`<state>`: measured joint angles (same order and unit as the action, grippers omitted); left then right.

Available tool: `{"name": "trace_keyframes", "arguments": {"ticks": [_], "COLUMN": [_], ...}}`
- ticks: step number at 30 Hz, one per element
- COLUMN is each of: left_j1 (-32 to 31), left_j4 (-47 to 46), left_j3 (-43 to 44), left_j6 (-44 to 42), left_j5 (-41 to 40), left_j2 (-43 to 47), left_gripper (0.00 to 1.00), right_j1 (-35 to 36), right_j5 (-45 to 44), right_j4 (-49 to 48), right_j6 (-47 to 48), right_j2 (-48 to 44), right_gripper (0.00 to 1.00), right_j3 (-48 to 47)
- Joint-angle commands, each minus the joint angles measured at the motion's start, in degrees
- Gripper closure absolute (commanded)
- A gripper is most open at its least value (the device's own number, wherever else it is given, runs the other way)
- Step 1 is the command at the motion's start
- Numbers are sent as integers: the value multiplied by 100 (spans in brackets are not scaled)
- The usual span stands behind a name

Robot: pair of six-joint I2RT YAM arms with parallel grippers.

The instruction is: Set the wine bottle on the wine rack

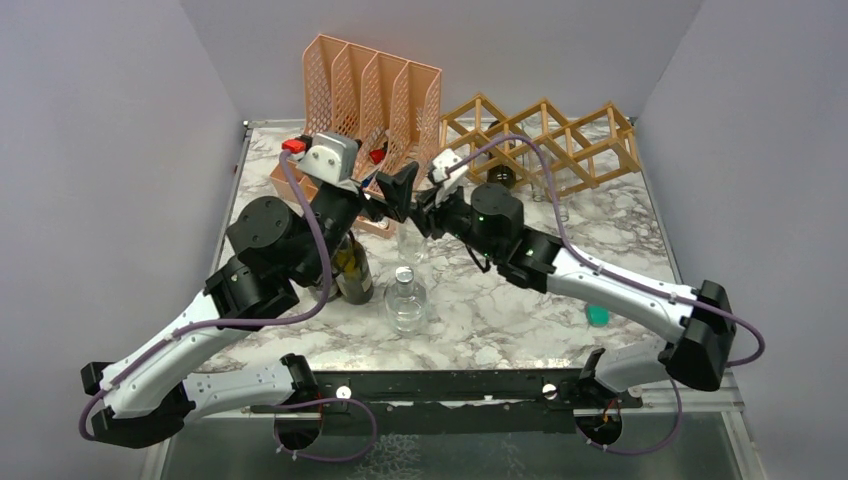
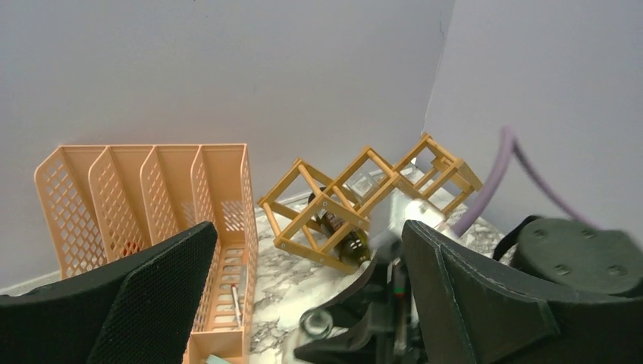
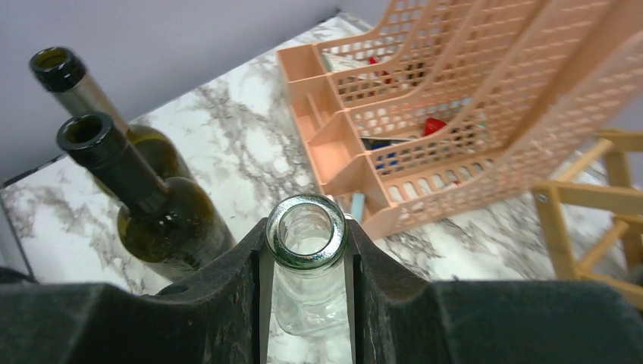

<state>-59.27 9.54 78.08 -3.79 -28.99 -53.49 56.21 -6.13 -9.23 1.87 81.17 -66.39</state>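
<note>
Standing upright, wine bottle (image 3: 307, 254), mouth up

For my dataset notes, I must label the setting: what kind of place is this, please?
Probably a robot lab test cell, not a home: plain walls enclose a marble-pattern table, with staged props like a wine rack and file organiser.

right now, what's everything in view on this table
wine rack: one, light wood, back right
dark green bottles: three, two upright by the left arm, one lying in the rack
clear bottles: two, glass, mid-table, one in the right grip
file organiser: one, peach, left of the rack
teal object: one, by the right arm
table: one, white marble
left gripper: black, open, above mid-table
right gripper: black, shut on a clear bottle's neck
</note>
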Motion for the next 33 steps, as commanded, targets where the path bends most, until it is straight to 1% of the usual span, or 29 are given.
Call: {"name": "trace_keyframes", "arguments": {"ticks": [1, 4, 7, 10, 12, 14, 18, 20, 24, 33], "left_j1": [-2, -7, -6, -15, -5, -6, -13, -12, -14, -13], "left_j4": [-313, -330, -326, -526, -719, -865, -1142, -1336, -1692, -2295], "left_j3": [-420, -704, -1017, -1433, -1737, -1985, -2270, -2351, -2457, -2555], "left_j6": [52, 41, 70, 28, 28, 5, 56, 178, 350, 367], "left_j5": [-27, -107, -8, 344, 730, 1280, 2299, 2549, 2865, 3058], "left_j2": [33, 22, -16, -82, -155, -275, -664, -870, -1201, -1711], "left_gripper": [1, 1, 1, 1, 1, 1, 1, 1, 1, 1], "right_j1": [37, 35, 33, 31, 36, 34, 32, 34, 37, 32], "right_j5": [-1419, -2044, -2580, -2916, -3089, -3227, -3362, -3401, -3356, -3079], "right_j4": [193, 731, 1362, 1961, 2322, 2635, 2989, 3104, 3278, 3329], "right_j6": [-450, -954, -1407, -1824, -2082, -2331, -2579, -2639, -2713, -2812], "right_j2": [-706, -1169, -1547, -1869, -2054, -2203, -2463, -2570, -2758, -3144], "right_gripper": [94, 95, 96, 96, 97, 97, 97, 98, 98, 98], "right_j3": [154, 236, 306, 345, 348, 340, 319, 263, 112, -145]}}
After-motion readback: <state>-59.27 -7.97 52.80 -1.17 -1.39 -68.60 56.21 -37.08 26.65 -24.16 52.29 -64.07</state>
